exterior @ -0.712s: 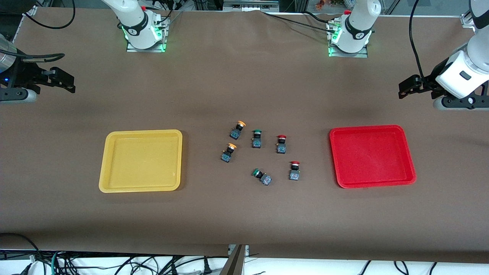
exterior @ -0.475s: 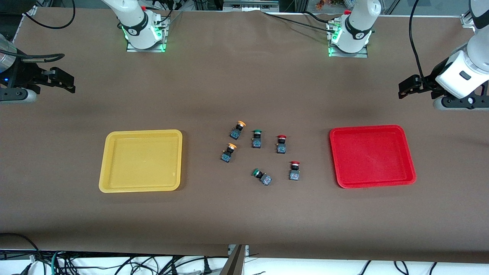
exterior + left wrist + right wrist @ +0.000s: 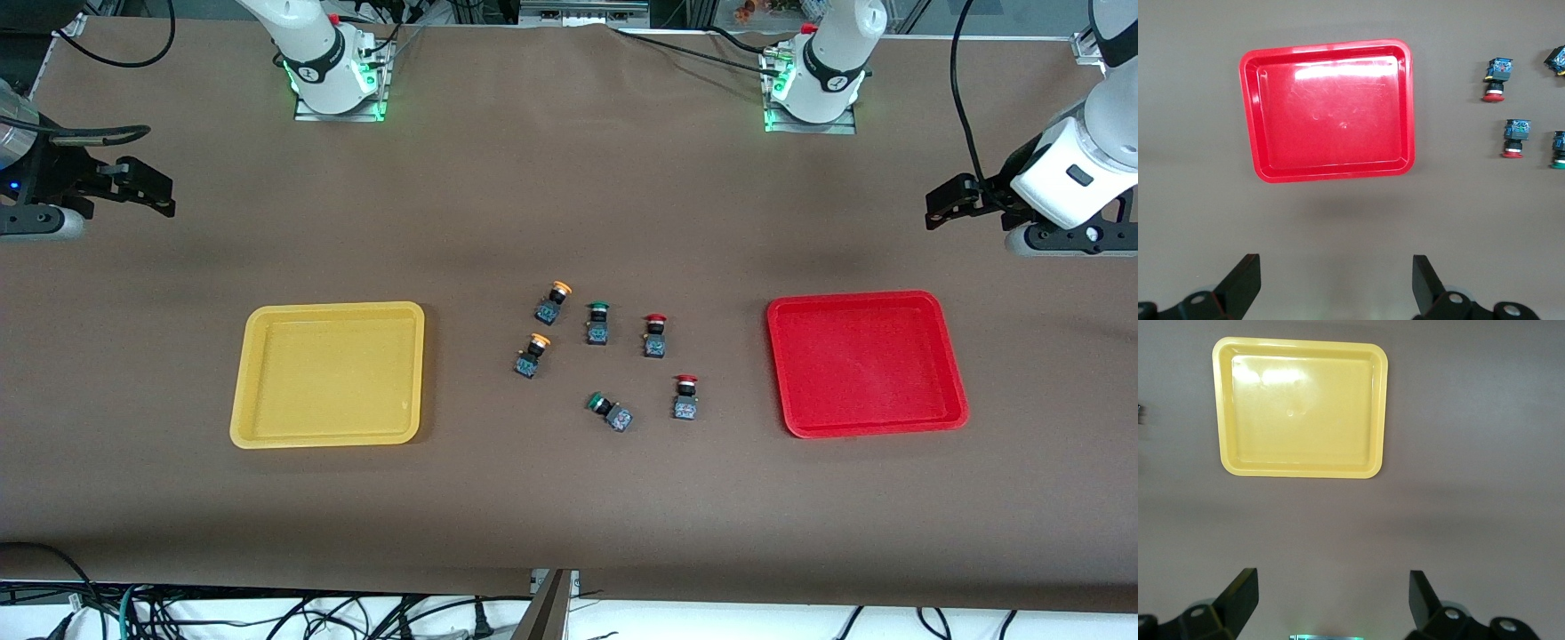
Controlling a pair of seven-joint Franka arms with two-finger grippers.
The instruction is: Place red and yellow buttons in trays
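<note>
While both the left gripper (image 3: 1331,283) and right gripper (image 3: 1328,597) hover spread empty, brown tabletop (image 3: 569,498) bears cabling.

Counter (image 3: 569,498) is covered edge to edge in a matte brown sheet, faint creases, even overhead light with soft blurry shadows. Two metal base plates (image 3: 340,111) bolted along the edge farthest from the front camera, each lit green. Black cables (image 3: 124,53) trail across the corners at that edge. Under the nearest edge: white floor (image 3: 729,622) with a tangle of black and green cables (image 3: 267,618) and a dark metal post (image 3: 547,609) at centre. Clutter at the very top is too cropped to identify.
</note>
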